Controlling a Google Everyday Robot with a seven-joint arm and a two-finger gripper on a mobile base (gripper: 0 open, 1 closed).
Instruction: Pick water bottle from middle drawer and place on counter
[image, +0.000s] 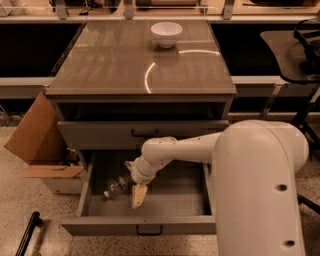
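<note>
- The box (35, 135) is sitting on the floor at the far left, outside the drawer (175, 202). It is not part of the job.
- The bottle (117, 186) is lying on its side on the drawer floor, in the left half. Its white cap is pointing to the left and front.
- The bottle is looking small, clear and crinkly, so I am guessing it is light and soft. A hard squeeze could squash it. It is also round and smooth, so it could roll or slip away.
- I am thinking the best place to grab it is across its fat middle, not at the thin cap end.
- The gripper (139, 195) is hanging low inside the drawer, pointing down, just to the right of the bottle.
- It is spread wide open, but I cannot tell if it is touching the bottle. I am guessing it is not holding the bottle yet.
- The counter (110, 65) is sitting up above, with a white bowl (166, 34) near the back.
</note>
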